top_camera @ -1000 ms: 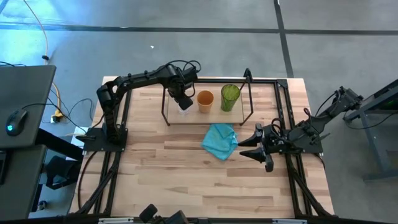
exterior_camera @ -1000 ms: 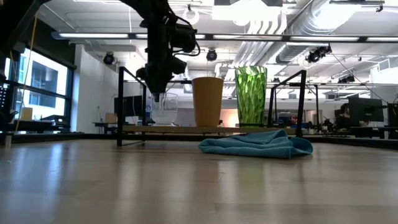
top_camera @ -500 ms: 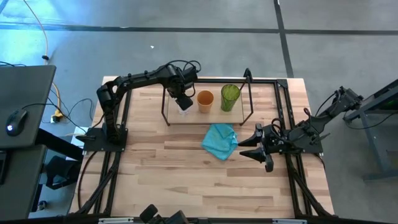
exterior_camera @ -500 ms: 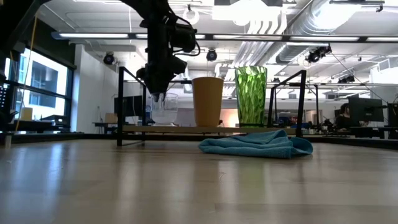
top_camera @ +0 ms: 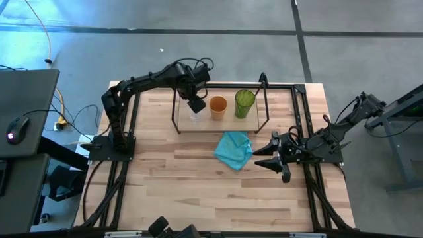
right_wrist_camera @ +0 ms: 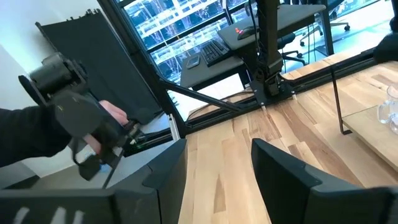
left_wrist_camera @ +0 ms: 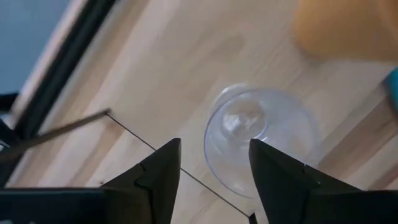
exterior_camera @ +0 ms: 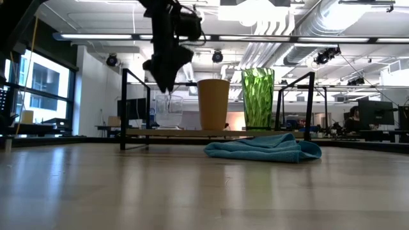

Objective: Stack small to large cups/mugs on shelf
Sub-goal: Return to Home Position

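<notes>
Three cups stand upright in a row on the shelf (top_camera: 258, 124), a low rack of thin dark rods at the table's far side. From left to right they are a small clear glass (left_wrist_camera: 261, 146) (exterior_camera: 172, 112), an orange cup (top_camera: 218, 106) (exterior_camera: 213, 103) and a taller green tumbler (top_camera: 244, 102) (exterior_camera: 257, 99). My left gripper (exterior_camera: 166, 88) (left_wrist_camera: 214, 171) hangs open just above the clear glass, pointing down and clear of its rim. My right gripper (top_camera: 268, 158) (right_wrist_camera: 217, 177) waits open at the table's right, near the cloth.
A turquoise cloth (top_camera: 234, 149) (exterior_camera: 265, 148) lies crumpled on the table just in front of the shelf. The shelf's upright rods (exterior_camera: 124, 105) stand around the cups. Bare wood tabletop (top_camera: 198, 185) stretches toward the near edge.
My left gripper has opened, let go of the clear glass and risen straight up from it. The glass stays upright on the shelf at the left end of the row.
</notes>
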`<action>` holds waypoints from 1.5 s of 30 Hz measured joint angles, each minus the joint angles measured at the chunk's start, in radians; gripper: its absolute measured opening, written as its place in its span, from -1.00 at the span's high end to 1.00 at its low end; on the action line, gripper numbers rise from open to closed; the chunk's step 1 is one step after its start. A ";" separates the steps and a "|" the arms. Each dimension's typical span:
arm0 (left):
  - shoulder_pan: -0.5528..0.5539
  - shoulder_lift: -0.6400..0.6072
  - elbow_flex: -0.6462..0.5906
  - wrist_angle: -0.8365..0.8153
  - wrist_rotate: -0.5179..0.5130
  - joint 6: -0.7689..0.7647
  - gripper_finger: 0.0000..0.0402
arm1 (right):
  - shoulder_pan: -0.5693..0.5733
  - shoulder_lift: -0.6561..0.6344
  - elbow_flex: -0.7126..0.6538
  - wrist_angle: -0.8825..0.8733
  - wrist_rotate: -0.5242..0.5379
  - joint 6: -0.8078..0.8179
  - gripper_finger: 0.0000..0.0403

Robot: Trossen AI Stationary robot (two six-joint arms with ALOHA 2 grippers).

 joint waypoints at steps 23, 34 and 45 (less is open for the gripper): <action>-0.015 -0.258 0.528 -0.118 0.076 0.067 0.17 | -0.004 -0.016 0.000 0.016 0.049 -0.129 0.15; -0.028 -0.497 0.527 0.092 0.208 0.107 0.18 | -0.080 -0.134 0.000 0.058 0.077 -0.357 0.15; -0.029 -0.597 0.527 0.117 0.414 0.154 0.17 | -0.145 -0.248 0.000 0.073 0.076 -0.526 0.15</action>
